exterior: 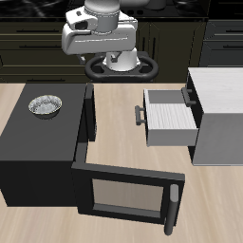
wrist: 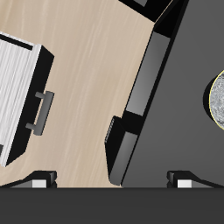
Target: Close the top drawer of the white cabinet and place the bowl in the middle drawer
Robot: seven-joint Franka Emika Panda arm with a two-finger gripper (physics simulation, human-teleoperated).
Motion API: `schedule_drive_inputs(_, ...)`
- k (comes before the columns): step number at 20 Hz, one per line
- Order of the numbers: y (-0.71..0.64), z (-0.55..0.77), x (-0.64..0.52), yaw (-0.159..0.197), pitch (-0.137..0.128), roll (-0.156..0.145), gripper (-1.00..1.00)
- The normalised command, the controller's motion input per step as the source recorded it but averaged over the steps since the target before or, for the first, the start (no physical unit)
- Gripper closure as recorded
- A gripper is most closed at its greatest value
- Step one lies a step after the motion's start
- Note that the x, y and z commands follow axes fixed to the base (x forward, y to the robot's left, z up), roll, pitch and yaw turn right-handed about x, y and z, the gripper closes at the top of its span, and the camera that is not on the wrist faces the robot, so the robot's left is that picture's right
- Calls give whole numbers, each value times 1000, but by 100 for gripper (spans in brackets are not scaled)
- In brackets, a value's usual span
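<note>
Bowl (exterior: 45,105) whole only in exterior view; middle drawer (exterior: 171,116) out; gripper (wrist: 112,179) fingers spread, empty.

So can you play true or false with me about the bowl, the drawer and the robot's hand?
1. The bowl sits on top of the black box. True.
2. The top drawer of the white cabinet is closed. True.
3. The hand is holding the bowl. False: it holds nothing, and the bowl is apart from it.
4. The black box's door hangs open. True.
5. The bowl is in a drawer. False: it is on the black box.
</note>
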Motion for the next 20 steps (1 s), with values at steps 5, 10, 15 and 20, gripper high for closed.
schedule_drive_inputs(5, -372, 173, -15, -17, 21, 9, -100)
schedule_drive_inputs(10, -206, 156, 31, 4, -13, 4, -100)
schedule_drive_inputs(15, -262, 183, 174, -44, -36, -17, -100)
schedule_drive_inputs(20, -234, 79, 218, -72, -12, -23, -100)
